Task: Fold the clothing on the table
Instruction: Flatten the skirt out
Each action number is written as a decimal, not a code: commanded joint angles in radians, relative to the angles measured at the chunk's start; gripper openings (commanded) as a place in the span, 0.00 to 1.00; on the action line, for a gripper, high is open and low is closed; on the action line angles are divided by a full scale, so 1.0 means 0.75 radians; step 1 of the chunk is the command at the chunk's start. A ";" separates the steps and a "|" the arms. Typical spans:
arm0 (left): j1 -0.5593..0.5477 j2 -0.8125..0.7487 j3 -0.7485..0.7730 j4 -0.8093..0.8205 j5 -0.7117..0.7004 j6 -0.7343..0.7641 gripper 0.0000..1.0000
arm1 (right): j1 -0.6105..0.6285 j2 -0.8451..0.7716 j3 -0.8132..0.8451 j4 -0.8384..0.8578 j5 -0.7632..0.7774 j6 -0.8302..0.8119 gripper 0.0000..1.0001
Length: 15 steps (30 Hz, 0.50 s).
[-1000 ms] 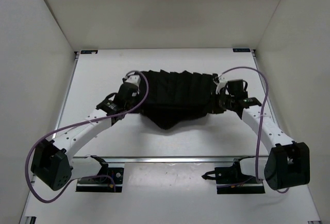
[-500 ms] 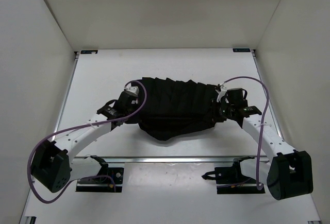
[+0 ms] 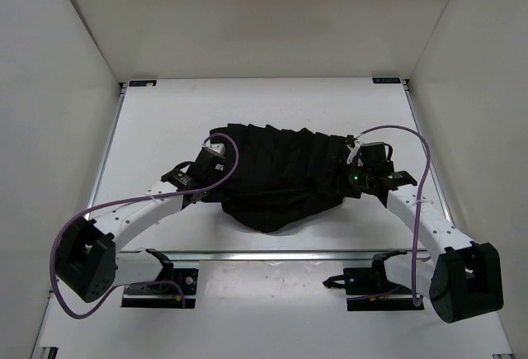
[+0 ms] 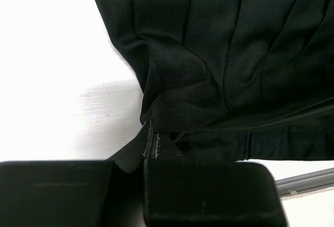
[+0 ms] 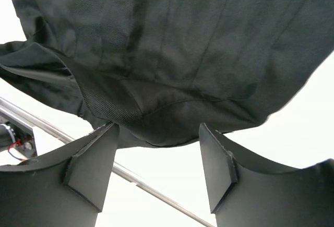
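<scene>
Black pleated cloth, heaped across the middle of the white desk [image 3: 157, 111], between both arms.

Far left: bare desk. Then left tool [image 4: 150, 151], pinched tight on a folded corner of the clothing [image 3: 276, 173], hem edge tucked right into the closed tips.

Centre: pleats fanning toward the far side. Near edge sagging in a rounded bulge toward the rail [image 3: 272, 254], short of it. Layers doubled unevenly, untidy.

Right: right tool [image 5: 159, 133] spread wide, nothing gripped. Thick banded edge draped just beyond the open tips. Touching or apart, not clear from the wrist view.

Step in hand, as judged: laying down a folded-over edge, right corner free, left corner not yet released.

To do it well:
- Lower the left corner flat onto the layer beneath before opening.
- Set it level with the right corner, for a straight fold line.
- Back the right tool out low and straight, clear of the loose edge, to avoid snagging.
- Smooth the near bulge before any further fold.
</scene>
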 commanded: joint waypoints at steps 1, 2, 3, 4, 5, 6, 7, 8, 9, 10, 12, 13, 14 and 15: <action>-0.017 -0.016 -0.024 0.018 -0.014 -0.015 0.00 | 0.039 -0.010 0.035 0.066 0.012 0.086 0.61; -0.019 -0.012 -0.026 0.020 -0.008 -0.017 0.00 | 0.057 -0.015 0.043 0.085 0.002 0.090 0.60; -0.023 -0.018 -0.022 0.018 -0.016 -0.015 0.00 | 0.070 -0.003 0.062 0.089 -0.010 0.105 0.59; -0.023 -0.016 -0.024 0.020 -0.012 -0.015 0.00 | 0.086 0.019 0.096 0.089 0.004 0.115 0.59; -0.023 -0.016 -0.022 0.020 -0.014 -0.015 0.00 | 0.129 0.023 0.113 0.069 0.026 0.115 0.59; -0.019 -0.018 -0.024 0.020 -0.020 -0.015 0.00 | 0.192 0.034 0.143 0.048 0.075 0.109 0.59; -0.021 -0.020 -0.024 0.022 -0.020 -0.015 0.00 | 0.229 0.046 0.170 0.038 0.114 0.107 0.59; -0.019 -0.014 -0.028 0.029 -0.014 -0.011 0.00 | 0.246 0.068 0.180 0.010 0.119 0.093 0.58; -0.019 -0.016 -0.018 0.031 -0.026 -0.011 0.00 | 0.274 0.078 0.184 -0.007 0.133 0.093 0.57; -0.025 -0.016 -0.021 0.029 -0.016 -0.001 0.00 | 0.303 0.099 0.195 -0.023 0.161 0.093 0.55; -0.023 -0.020 -0.011 0.033 -0.022 -0.007 0.00 | 0.356 0.128 0.205 -0.074 0.225 0.093 0.54; -0.025 -0.014 -0.017 0.033 -0.022 -0.007 0.00 | 0.397 0.148 0.225 -0.107 0.284 0.086 0.53; -0.023 -0.022 -0.013 0.033 -0.016 -0.007 0.00 | 0.413 0.176 0.233 -0.119 0.351 0.088 0.52; -0.023 -0.024 -0.015 0.035 -0.020 0.003 0.00 | 0.440 0.191 0.250 -0.156 0.394 0.095 0.51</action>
